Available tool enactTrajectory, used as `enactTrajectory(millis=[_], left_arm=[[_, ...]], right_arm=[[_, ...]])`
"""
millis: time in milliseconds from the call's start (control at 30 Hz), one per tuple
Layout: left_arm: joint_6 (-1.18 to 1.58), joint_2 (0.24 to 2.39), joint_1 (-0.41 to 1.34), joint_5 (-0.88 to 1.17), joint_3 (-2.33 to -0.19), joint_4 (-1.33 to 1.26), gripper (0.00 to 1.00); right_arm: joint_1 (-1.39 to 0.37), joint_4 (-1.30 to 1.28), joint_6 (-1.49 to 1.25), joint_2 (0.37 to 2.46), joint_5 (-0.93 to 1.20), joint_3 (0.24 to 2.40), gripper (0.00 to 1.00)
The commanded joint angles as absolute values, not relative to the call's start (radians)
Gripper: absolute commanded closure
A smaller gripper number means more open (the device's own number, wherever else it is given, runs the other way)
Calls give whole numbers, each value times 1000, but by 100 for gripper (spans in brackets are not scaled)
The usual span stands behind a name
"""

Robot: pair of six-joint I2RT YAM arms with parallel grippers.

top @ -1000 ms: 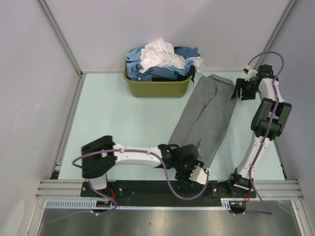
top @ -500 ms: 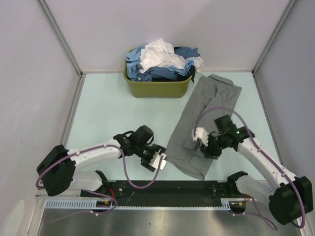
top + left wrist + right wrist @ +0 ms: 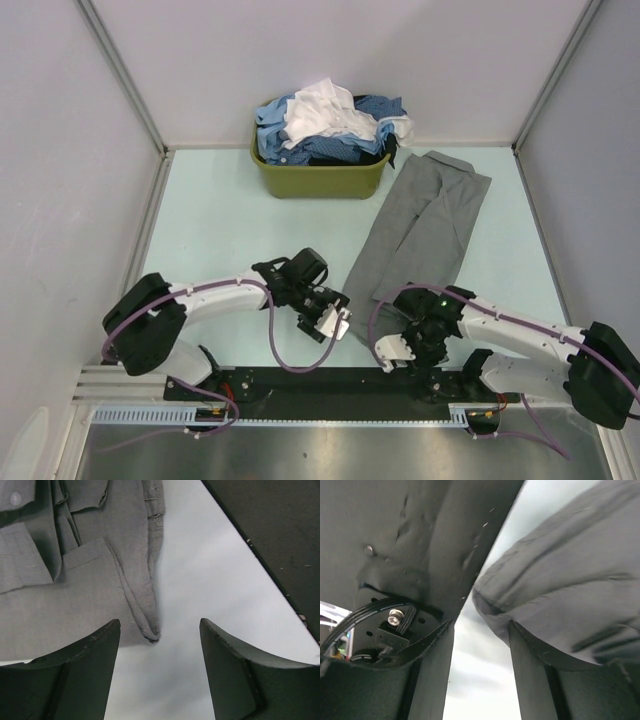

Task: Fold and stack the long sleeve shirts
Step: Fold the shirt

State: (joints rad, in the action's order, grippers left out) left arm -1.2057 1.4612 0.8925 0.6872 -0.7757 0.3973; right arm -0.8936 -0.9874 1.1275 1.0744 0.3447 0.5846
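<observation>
Grey cloth is the main thing: the grey shirt (image 3: 420,220) lies flat on the pale green bench (image 3: 220,230), folded lengthwise into a long strip. It runs on a slant from beside the right end of the basket (image 3: 318,180) down toward the near edge. Its near end lies between the two hands.

The left hand (image 3: 338,322) sits low at the near left corner of that strip. In its own wrist view the left hand (image 3: 160,625) has its fingers (image 3: 85,675) standing apart, and bare bench shows in most of the gap. The grey shirt (image 3: 75,595) brings its hemmed corner just inside the gap, by the left finger, and nothing is pinched.

The right hand (image 3: 392,350) is down at the near right corner. Seen from its own wrist, the right hand (image 3: 480,627) is also parted, with bench showing between the fingers (image 3: 535,680). The grey shirt (image 3: 570,570) bulges over the right finger, its folded edge just ahead of the gap (whether that finger is tucked under the cloth I cannot tell).

Behind, the olive basket holds the other shirts (image 3: 330,125), blue and white, heaped above its rim. It is well apart from both hands. A black strip (image 3: 300,380) runs along the near edge, close to both hands.
</observation>
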Motion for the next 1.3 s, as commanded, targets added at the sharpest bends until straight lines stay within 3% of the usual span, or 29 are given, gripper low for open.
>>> enactTrajectory(millis=[0,133,300,600,767,867,1033,1267], left_arm=[[-1295,1485,911,710,-810,365,29],[-1338,1486,949,654,-764,318,30],[-1336,1509,985,578,-739,227,32],[-1304,1577,997,494,-715,86,67],[-1275,1571,997,443,-666,-78,81],[-1267,1572,997,433,-663,-106,85],[-1273,1559,997,439,-672,-97,100],[-1266,1436,1023,511,-684,92,100]], right_arm=[[-907,-944,1190,1071,279,545,46],[-907,-861,1163,1127,246,532,50],[-905,-761,1117,1149,239,517,63],[-910,-683,1086,1103,193,471,99],[-910,-680,1080,1029,175,448,100],[-904,-687,1075,986,166,445,100],[-879,-680,1074,963,161,449,100],[-856,-782,1082,884,201,520,100]])
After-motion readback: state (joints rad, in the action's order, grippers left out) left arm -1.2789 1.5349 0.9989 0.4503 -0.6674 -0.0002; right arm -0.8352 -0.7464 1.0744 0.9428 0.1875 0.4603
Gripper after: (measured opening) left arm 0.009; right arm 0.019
